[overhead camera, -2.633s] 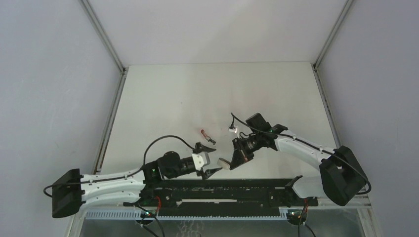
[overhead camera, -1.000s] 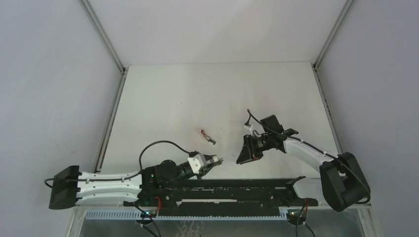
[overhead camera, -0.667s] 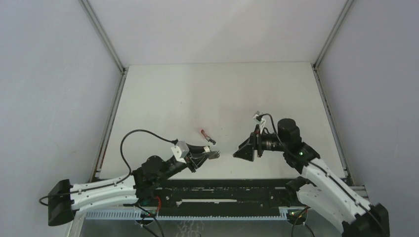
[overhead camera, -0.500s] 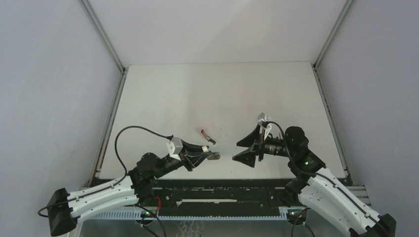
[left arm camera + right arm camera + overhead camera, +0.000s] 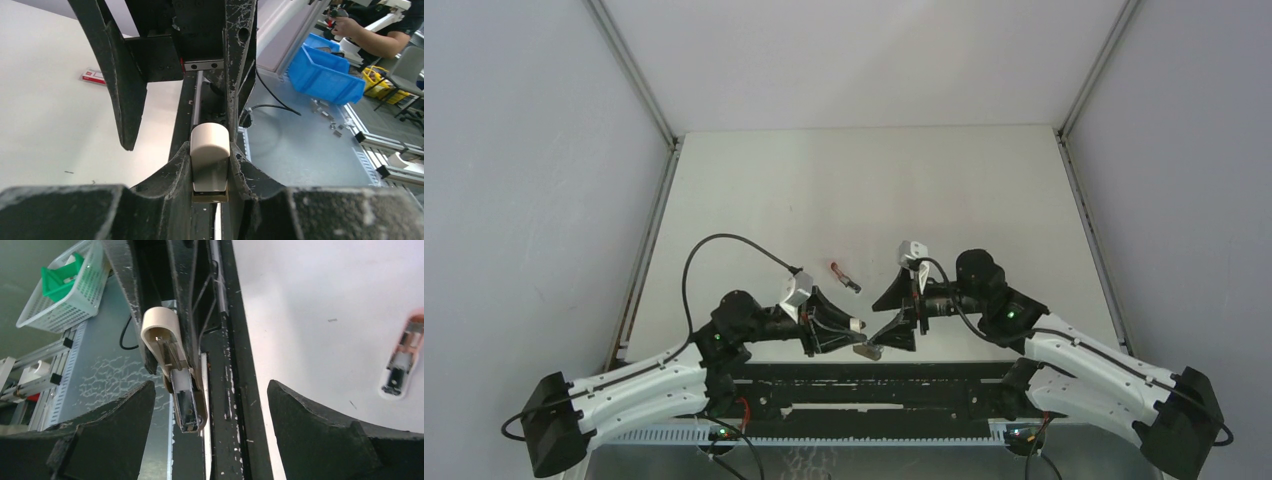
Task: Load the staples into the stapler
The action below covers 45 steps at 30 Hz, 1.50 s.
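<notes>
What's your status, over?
Left gripper shut on cream-edged silvery stapler. Right gripper open, empty, facing it. Slim pink-red staples box lies on white table, unobstructed.

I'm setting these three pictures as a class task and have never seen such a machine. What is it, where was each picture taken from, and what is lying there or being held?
It is two robot arms bolted at the near edge of a white table, each ending in a two-fingered pincer. The wide picture looks down from above and behind the arms; the other two come from small cameras on each wrist, so each shows its own fingers up close. The left pincer is shut on the stapler, small and silvery with a pale end. The right pincer is wide open, facing it, holding nothing. On the table lie the staples, in a small white-and-red box.
</notes>
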{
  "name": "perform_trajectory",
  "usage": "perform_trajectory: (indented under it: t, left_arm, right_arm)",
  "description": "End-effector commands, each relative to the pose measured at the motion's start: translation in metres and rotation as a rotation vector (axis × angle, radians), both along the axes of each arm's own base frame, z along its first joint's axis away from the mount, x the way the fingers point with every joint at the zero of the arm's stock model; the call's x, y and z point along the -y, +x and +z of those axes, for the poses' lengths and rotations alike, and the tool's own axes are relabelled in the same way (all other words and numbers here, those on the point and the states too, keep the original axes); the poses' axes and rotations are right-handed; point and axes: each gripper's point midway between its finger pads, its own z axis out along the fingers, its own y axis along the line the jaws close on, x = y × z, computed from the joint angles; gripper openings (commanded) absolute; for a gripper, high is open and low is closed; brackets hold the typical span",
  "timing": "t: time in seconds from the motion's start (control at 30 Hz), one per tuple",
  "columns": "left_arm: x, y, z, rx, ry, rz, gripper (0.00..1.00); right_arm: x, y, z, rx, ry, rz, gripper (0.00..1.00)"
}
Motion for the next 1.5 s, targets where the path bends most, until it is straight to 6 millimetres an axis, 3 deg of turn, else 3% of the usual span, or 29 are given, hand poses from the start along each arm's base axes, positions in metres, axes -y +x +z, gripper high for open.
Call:
perform_trajectory:
  t: [0.0,0.2,0.4,0.73,1.0,1.23,1.27,1.37,1.43,1.47]
  left_arm:
    - [-0.001,-0.009,0.050,0.050,-0.121,-0.059,0.00]
    - [-0.004,-0.005,0.057,0.057,-0.152,-0.028,0.00]
    - [-0.002,-0.001,0.057,0.041,-0.154,-0.016,0.00]
    - [-0.002,0.005,0.055,0.025,-0.170,0.014,0.00]
    - [0.000,0.004,0.055,0.018,-0.166,-0.001,0.00]
    - [-0.002,0.008,0.053,0.013,-0.167,0.019,0.01]
    - [-0.002,0.010,0.053,0.008,-0.167,0.032,0.11]
    - [-0.006,0.033,0.045,-0.026,-0.124,0.134,0.62]
    - [-0.015,0.061,0.035,-0.053,-0.062,0.272,0.85]
    - [-0.023,0.079,0.028,-0.064,-0.023,0.364,0.91]
  right_arm:
    - [-0.013,-0.013,0.032,0.103,0.095,0.103,0.81]
    - [-0.025,-0.032,0.030,0.069,0.110,0.203,0.79]
    - [-0.034,-0.037,0.031,0.080,0.112,0.186,0.74]
    - [-0.036,-0.032,0.028,0.129,0.077,0.076,0.43]
    - [-0.036,-0.033,0.033,0.128,0.097,0.074,0.45]
    - [-0.034,-0.029,0.028,0.127,0.075,0.055,0.11]
    - [-0.034,-0.026,0.028,0.129,0.068,0.033,0.08]
    - [-0.028,-0.007,0.020,0.119,0.026,-0.072,0.03]
    - [-0.020,0.014,0.010,0.091,-0.022,-0.174,0.01]
    - [-0.015,0.027,0.003,0.076,-0.050,-0.229,0.00]
